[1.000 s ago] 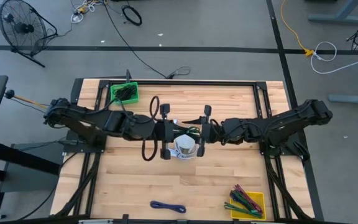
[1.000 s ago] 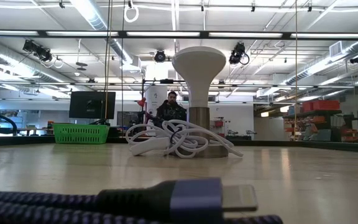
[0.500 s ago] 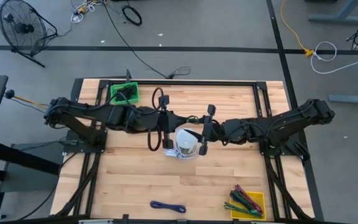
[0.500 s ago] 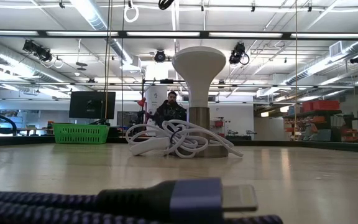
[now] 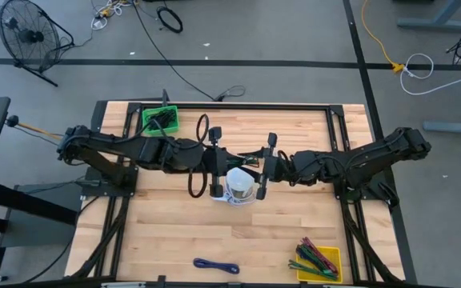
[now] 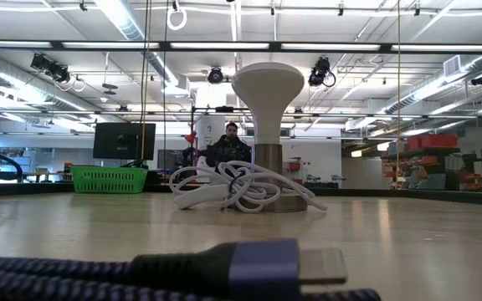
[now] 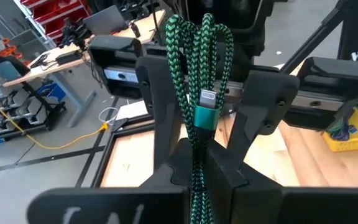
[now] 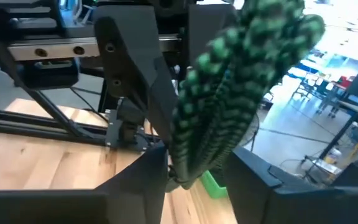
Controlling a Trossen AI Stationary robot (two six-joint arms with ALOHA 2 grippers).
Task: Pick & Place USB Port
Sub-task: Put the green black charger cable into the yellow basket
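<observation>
Above the white stand (image 5: 240, 186) the left gripper pinches one green braided cable (image 7: 199, 74), right gripper (image 8: 194, 165) still closing on it, likely mid-handover.

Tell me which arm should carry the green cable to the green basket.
Left, probably. The left gripper is shut on the green cable, and the green basket sits on its side of the table. The right gripper is still closing on it, farther from the basket.

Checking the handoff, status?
Left gripper shut, right gripper still closing on green braided cable, above white charging stand. Nothing blocking.
</observation>
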